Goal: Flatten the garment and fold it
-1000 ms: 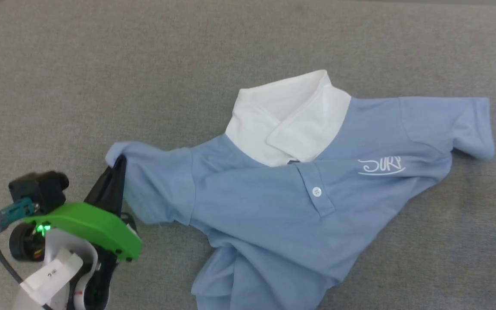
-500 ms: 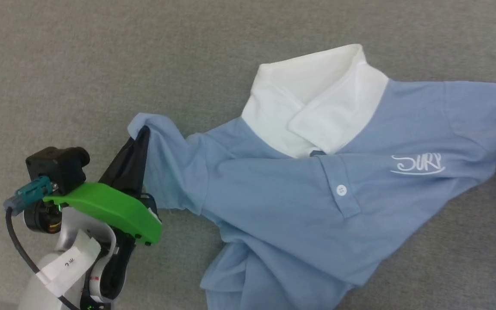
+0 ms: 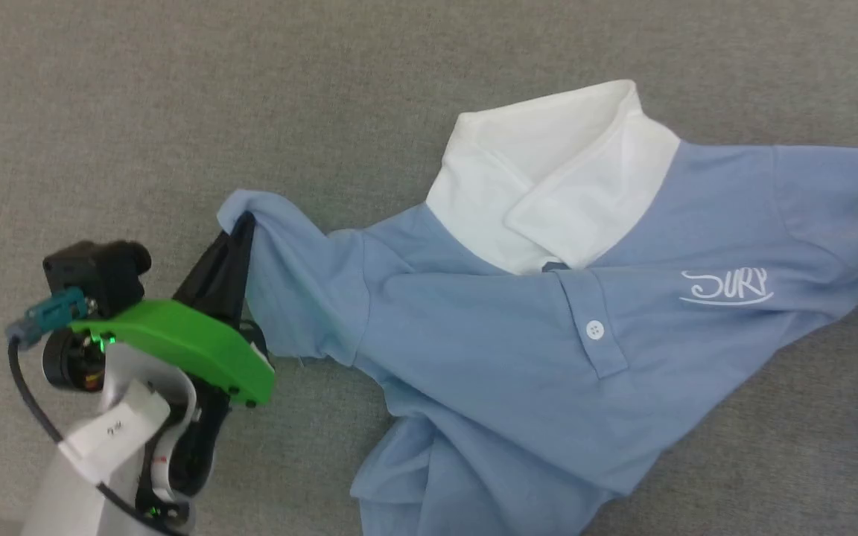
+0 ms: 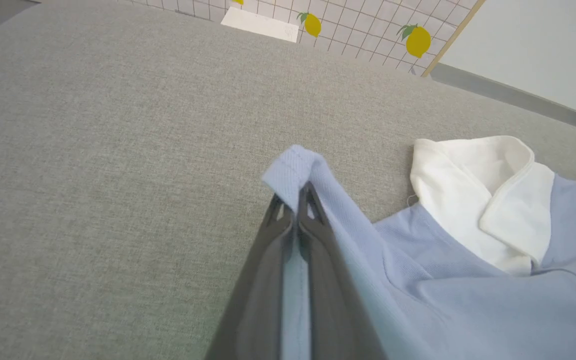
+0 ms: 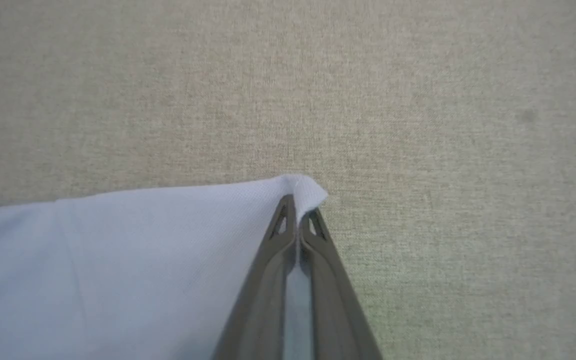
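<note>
L gripper [image 3: 241, 223]: two long dark fingers [image 3: 213, 286], matte, tapering to narrow tips. Close up they read dk grey, w/ small triangular cut-outs [image 4: 279, 212] nr tips. R gripper [image 5: 298, 205] same build.

L wrist: bright green curved cover [image 3: 176, 346], dark screw holes [image 3: 239, 391] along edge, green LED [image 3: 105, 340] lit. Black boxy cam module [image 3: 94, 272] beside it. Teal connector [image 3: 49, 316] feeds a thin black cable [image 3: 27, 406]. White label [image 3: 112, 435], marking illegible, on pale forearm [image 3: 64, 499].
</note>
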Robot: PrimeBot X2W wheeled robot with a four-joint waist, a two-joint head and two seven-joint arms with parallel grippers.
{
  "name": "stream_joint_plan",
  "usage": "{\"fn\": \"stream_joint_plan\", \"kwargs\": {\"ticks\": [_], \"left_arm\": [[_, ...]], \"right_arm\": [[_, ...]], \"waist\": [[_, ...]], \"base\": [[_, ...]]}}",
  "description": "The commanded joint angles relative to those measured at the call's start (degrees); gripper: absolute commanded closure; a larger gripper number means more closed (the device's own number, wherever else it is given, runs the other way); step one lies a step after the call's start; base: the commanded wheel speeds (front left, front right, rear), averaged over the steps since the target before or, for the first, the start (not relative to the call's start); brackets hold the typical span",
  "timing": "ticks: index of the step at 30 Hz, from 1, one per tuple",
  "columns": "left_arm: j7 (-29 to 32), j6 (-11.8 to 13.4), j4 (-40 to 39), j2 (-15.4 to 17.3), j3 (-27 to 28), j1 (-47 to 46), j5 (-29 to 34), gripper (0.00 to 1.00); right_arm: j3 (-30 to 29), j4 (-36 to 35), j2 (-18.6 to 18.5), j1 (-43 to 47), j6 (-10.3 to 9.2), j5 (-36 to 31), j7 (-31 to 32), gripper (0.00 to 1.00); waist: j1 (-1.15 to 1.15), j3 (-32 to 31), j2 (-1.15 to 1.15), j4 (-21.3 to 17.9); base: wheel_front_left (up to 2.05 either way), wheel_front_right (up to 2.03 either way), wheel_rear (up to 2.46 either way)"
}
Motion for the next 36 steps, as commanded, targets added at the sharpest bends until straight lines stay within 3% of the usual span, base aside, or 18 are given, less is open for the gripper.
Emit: {"fn": "stream_joint_plan", "kwargs": {"ticks": [1,10,21,26,36], "left_arm": [[-0.19,-0.42,0.99,0.58,0.15,-2.14,0.11,1.0],[1.3,-1.84,10.0,1.61,-1.29,-15.39,2.52,1.0],[5.21,-3.82,22.82,4.97,-2.28,-39.91,7.01,1.0],[7.31,-4.27,25.65,6.28,-2.4,-47.65,8.05,1.0],[16.88,-4.48,25.39,7.06,-3.05,-59.41,6.81,1.0]], "right_arm": [[0.27,-0.76,0.33,-0.7,-0.09,0.03,-1.48,1.0],[5.0,-1.22,1.17,-5.14,-0.09,1.27,-9.92,1.0],[14.72,5.05,1.39,-22.54,-0.09,0.45,-19.05,1.0],[18.18,8.5,1.89,-29.55,-0.09,0.65,-20.21,1.0],[23.0,10.55,1.11,-38.03,-0.09,3.45,-16.52,1.0]], "waist": [[0.0,-2.14,0.0,-1.31],[0.0,-9.81,0.0,-4.78],[0.0,-17.21,0.0,-9.4],[0.0,-19.29,0.0,-10.92],[0.0,-19.47,0.0,-12.77]], "base": [[0.0,0.0,0.0],[0.0,0.0,0.0],[0.0,0.0,0.0],[0.0,0.0,0.0],[0.0,0.0,0.0]]}}
